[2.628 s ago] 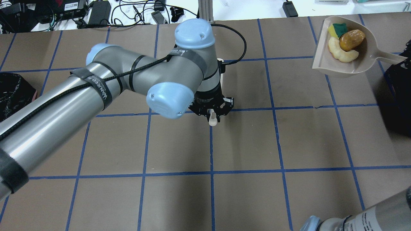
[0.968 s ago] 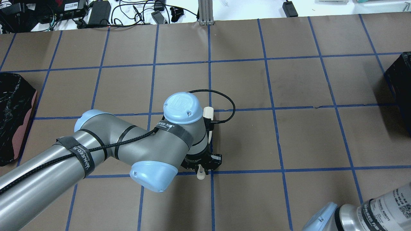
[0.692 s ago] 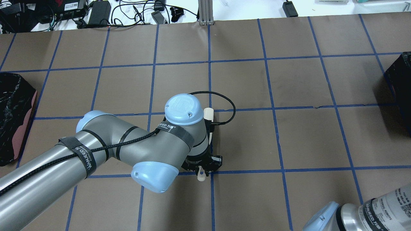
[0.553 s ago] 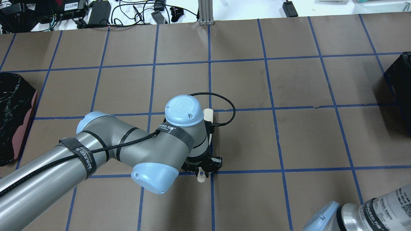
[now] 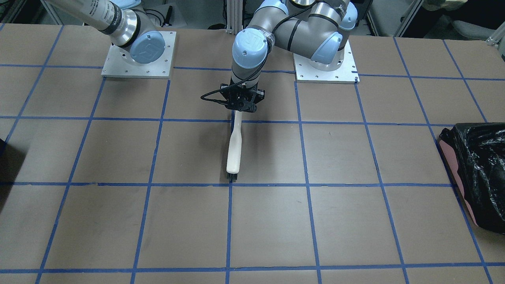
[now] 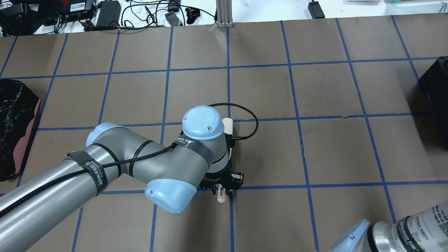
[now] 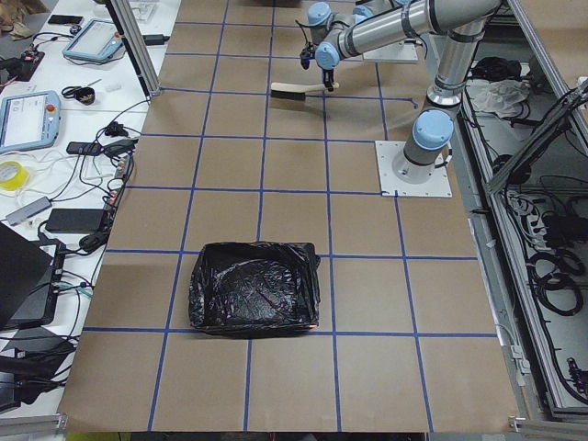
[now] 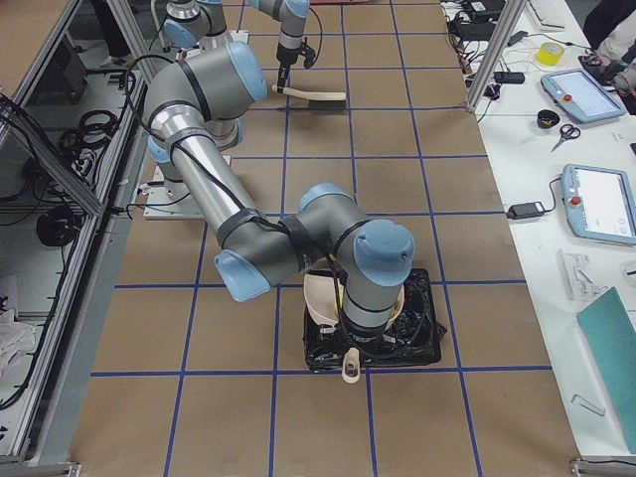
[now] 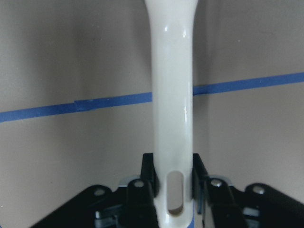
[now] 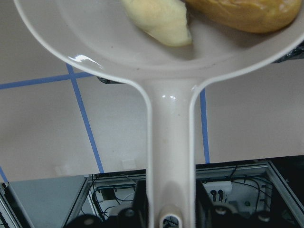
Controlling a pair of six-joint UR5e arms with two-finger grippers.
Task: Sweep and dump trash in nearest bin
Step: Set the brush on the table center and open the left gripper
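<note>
My left gripper (image 5: 241,103) is shut on the handle of the white brush (image 5: 233,152) at the table's middle; the bristles are close to the table. The left wrist view shows the fingers (image 9: 148,176) on both sides of the handle (image 9: 173,95). My right gripper (image 10: 171,209) is shut on the handle of the white dustpan (image 10: 171,71). It holds the pan (image 8: 323,298) over the black bin (image 8: 422,338) at the right end. In the pan I see a pale yellow peel piece (image 10: 161,19) and the brown-orange lump (image 10: 247,14). The sponge is out of view.
A second black-lined bin (image 6: 14,129) stands at the table's left end and also shows in the front view (image 5: 479,169). The right bin's edge (image 6: 435,91) shows in the overhead view. Both arm bases (image 5: 325,65) are at the robot's side.
The left arm pulled the brush back toward the robot, then barely moved. The dustpan with the trash left the overhead view to the right.
</note>
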